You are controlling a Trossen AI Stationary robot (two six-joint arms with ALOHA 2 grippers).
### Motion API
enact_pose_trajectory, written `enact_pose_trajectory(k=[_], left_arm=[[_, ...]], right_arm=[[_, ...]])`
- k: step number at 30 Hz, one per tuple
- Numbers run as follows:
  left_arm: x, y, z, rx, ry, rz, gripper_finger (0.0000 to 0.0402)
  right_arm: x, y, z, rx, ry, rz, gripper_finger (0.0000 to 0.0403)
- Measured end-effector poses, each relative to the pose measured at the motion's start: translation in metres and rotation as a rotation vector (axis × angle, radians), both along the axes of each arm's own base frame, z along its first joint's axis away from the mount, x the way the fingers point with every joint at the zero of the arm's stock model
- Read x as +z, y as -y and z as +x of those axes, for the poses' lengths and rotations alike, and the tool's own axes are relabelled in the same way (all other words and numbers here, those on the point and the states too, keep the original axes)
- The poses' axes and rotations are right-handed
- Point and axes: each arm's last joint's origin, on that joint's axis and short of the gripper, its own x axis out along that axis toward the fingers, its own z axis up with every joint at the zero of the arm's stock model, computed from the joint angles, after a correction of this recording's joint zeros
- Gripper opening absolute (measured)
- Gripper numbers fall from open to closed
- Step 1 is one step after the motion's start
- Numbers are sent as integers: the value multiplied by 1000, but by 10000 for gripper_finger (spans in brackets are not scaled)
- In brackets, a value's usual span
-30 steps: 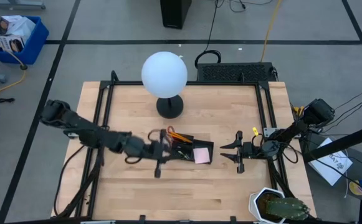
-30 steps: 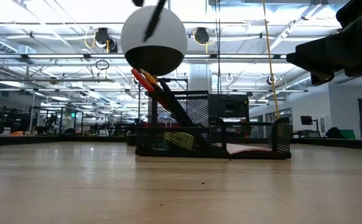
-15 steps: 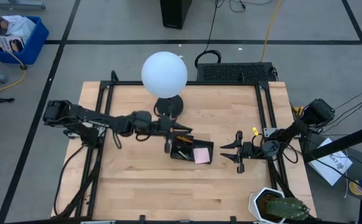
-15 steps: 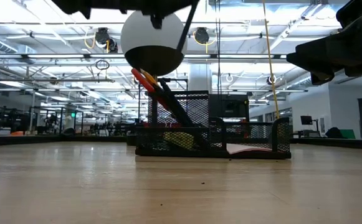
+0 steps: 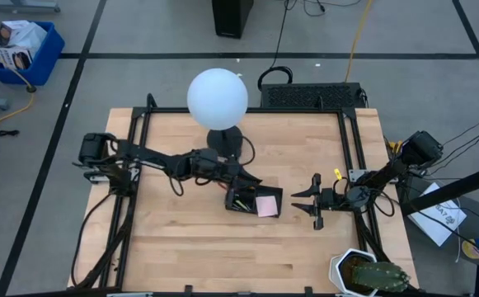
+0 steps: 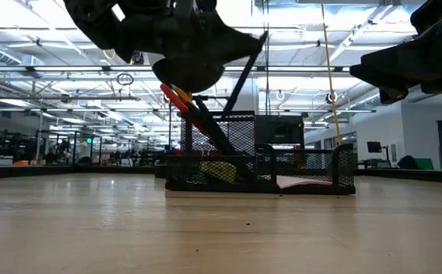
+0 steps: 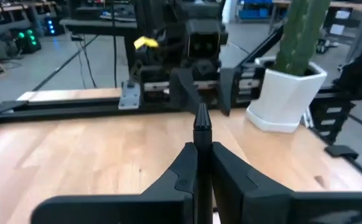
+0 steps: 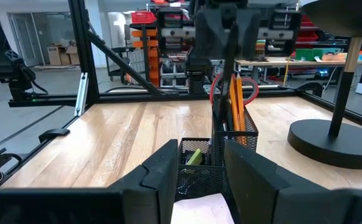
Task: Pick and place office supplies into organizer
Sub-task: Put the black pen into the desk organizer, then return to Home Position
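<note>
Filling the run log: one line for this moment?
left end effector: shut on black pen, above organizer | right end effector: open, waiting beside it

A pale wooden butcher-block table [image 5: 190, 239] edged by a black metal frame [image 5: 140, 124] carries few things. Near its middle stands a low black wire-mesh organizer [image 5: 254, 200], with a pink square sticky-note pad [image 5: 266, 206] lying flat in one compartment. Toward the far edge, just beside the organizer, rests the round black base [image 5: 224, 142] of a white globe lamp [image 5: 217, 97]. A white hexagonal pot holding a green cactus [image 5: 369, 273] sits at the table's near right corner.
</note>
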Motion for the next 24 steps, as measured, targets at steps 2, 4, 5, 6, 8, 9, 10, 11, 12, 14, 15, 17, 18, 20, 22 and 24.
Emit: enact_pose_trajectory(k=[2, 4, 5, 6, 8, 9, 10, 11, 12, 14, 15, 17, 18, 20, 22, 24], left_arm=[[-6, 0, 2, 13, -13, 4, 35], [-10, -1, 4, 37, -29, 8, 49], [-12, -1, 4, 43, -34, 10, 56], [-13, -1, 5, 53, -37, 11, 62], [-15, -2, 4, 59, -55, 14, 70], [-15, -2, 4, 59, -56, 14, 72], [-15, -2, 4, 64, -55, 14, 72], [-15, -2, 4, 75, -57, 11, 71], [-16, -2, 4, 83, -62, 6, 68], [-17, -2, 4, 92, -78, -19, 60], [-17, -2, 4, 93, -87, -24, 55], [-20, -2, 3, 93, -112, -29, 46], [-21, -1, 3, 91, -124, -33, 41], [-20, 3, 3, 65, -127, -48, 33], [-15, 10, 1, 24, -112, -63, 24], [-8, 19, -2, -10, -97, -63, 14]], right_arm=[[0, 0, 0, 0, 0, 0, 128], [0, 0, 0, 0, 0, 0, 128], [0, 0, 0, 0, 0, 0, 128], [0, 0, 0, 0, 0, 0, 128], [0, 0, 0, 0, 0, 0, 128], [0, 0, 0, -1, 0, 0, 128], [0, 0, 0, 0, 0, 0, 128], [0, 0, 0, 0, 0, 0, 128], [0, 0, 0, 0, 1, 0, 128], [0, 0, 0, 0, 0, 0, 128], [0, 0, 0, 0, 0, 0, 128], [0, 0, 0, 0, 0, 0, 128], [0, 0, 0, 0, 0, 0, 128], [0, 0, 0, 0, 0, 0, 128], [0, 0, 0, 0, 0, 0, 128], [0, 0, 0, 0, 0, 0, 128]])
